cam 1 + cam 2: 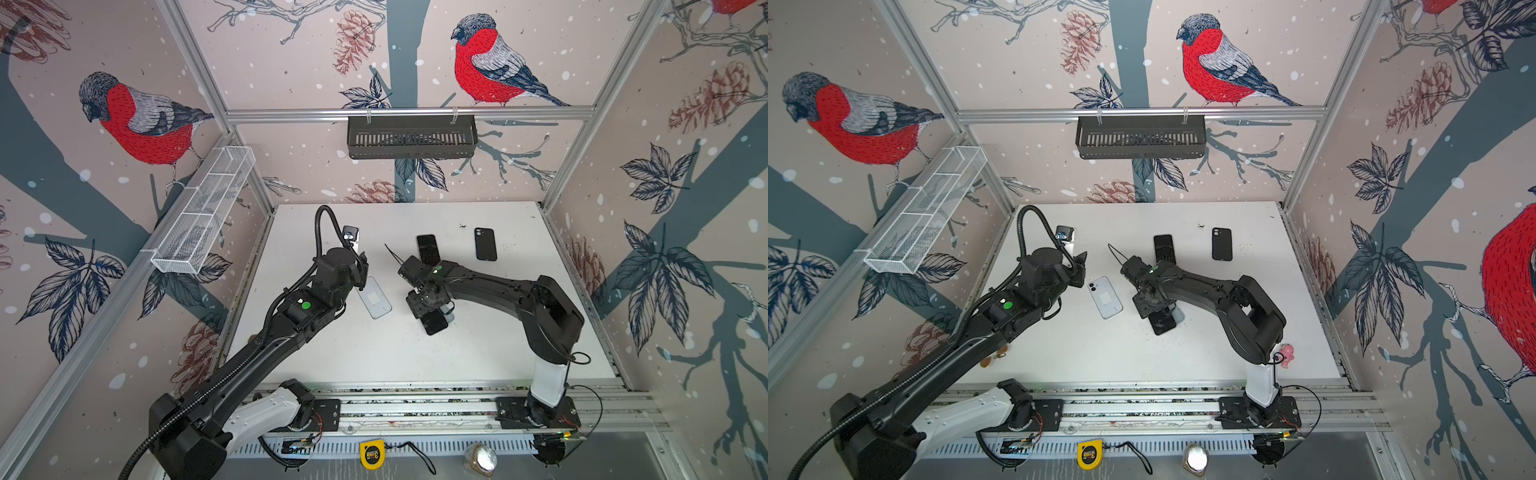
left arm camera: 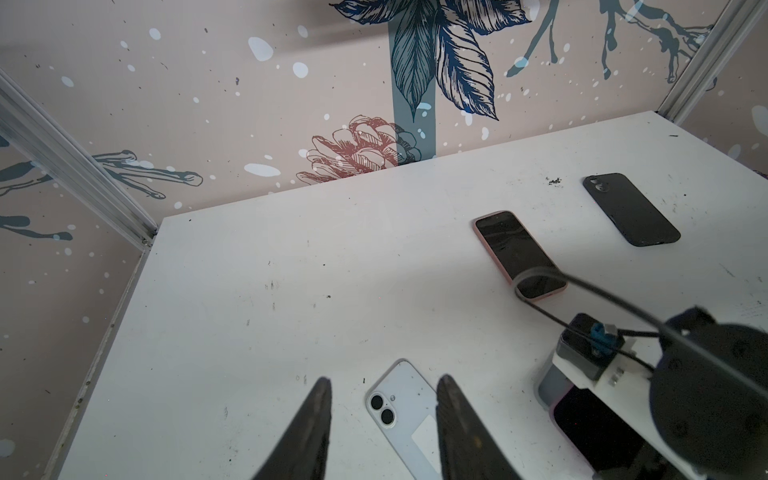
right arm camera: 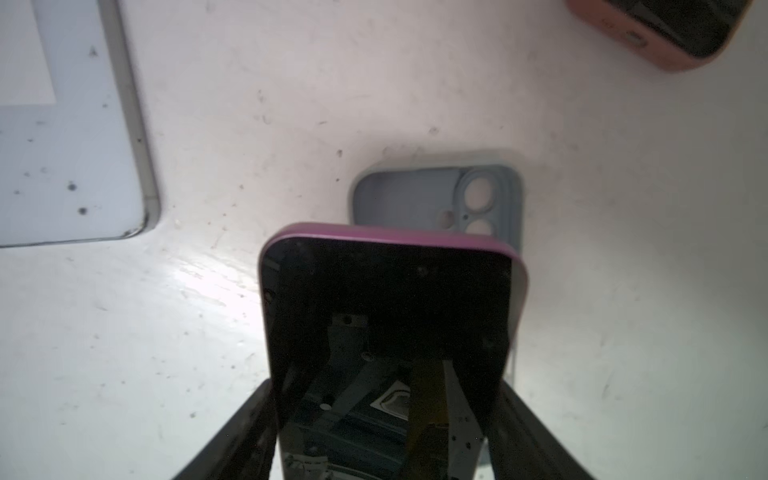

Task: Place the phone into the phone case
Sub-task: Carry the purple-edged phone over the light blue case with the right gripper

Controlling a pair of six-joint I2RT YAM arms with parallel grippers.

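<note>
A magenta-rimmed phone (image 3: 386, 316), dark screen up, overlaps the grey-blue case (image 3: 415, 195) lying open side up beneath it.

Right wrist view: the phone (image 3: 386, 311) runs off the picture's edge, its near end lost to me. The case (image 3: 415, 191) under it shows only the camera-hole end. My right hand (image 3: 386, 386), fingers (image 3: 249, 428) blurred, cut off too. The white phone (image 3: 62, 166) and the pink phone (image 3: 665, 33) are each sliced by an edge. Left wrist view: my left hand (image 2: 385, 379) shows just its finger ends. In both top views my right hand is buried under its own wrist. Those orange bits (image 1: 994, 359) by my left arm (image 1: 955, 345) and a pink thing (image 1: 1286, 353) behind my right arm (image 1: 1246, 307): too small to name.
</note>
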